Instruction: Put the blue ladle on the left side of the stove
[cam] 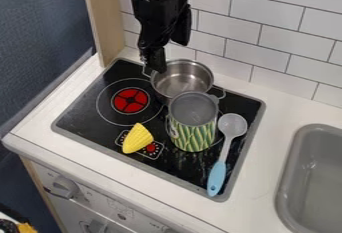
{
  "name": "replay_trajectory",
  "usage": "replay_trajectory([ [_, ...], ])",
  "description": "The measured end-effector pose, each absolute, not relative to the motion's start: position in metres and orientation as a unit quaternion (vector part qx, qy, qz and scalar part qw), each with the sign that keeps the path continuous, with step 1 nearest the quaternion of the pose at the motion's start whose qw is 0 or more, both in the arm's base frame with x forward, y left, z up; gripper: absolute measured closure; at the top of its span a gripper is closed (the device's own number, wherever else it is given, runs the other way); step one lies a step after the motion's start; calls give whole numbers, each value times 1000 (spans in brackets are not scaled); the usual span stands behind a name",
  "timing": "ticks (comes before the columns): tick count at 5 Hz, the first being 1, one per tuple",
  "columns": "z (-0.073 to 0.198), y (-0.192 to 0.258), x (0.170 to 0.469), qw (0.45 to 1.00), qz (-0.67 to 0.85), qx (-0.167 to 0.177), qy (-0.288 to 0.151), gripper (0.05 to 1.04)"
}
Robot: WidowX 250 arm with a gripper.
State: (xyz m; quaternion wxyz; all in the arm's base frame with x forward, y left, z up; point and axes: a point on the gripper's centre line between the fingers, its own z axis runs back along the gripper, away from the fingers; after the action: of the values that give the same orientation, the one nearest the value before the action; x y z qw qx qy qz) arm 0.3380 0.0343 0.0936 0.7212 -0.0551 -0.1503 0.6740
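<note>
Currently, the blue ladle (226,144) is lying along the right edge of the stove (90,136), its pale grey bowl pointing towards the back edge and its blue handle reaching down near the front right corner. The black gripper (160,57) is hanging above the stove's back edge, by the left rim of the metal pot (182,79); how far it is opening, or whether it is holding anything, I cannot tell. The pot is sitting near the middle of the back edge. In front of it, a grey-topped tin with a green and yellow pattern (192,129) is standing upright, just beside the ladle. A yellow, ridged, tapering object (137,139) is resting near the front edge, left of the tin. Beyond the stove's right edge, a grey sink (287,177) is occupying the counter (264,152).
</note>
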Motion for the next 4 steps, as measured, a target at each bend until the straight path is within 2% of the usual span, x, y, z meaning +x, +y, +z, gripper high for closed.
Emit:
replay_trajectory([
  [2, 83, 28, 337, 743, 653, -52, -139, 83],
  [4, 105, -20, 331, 839, 515, -91, -150, 83],
])
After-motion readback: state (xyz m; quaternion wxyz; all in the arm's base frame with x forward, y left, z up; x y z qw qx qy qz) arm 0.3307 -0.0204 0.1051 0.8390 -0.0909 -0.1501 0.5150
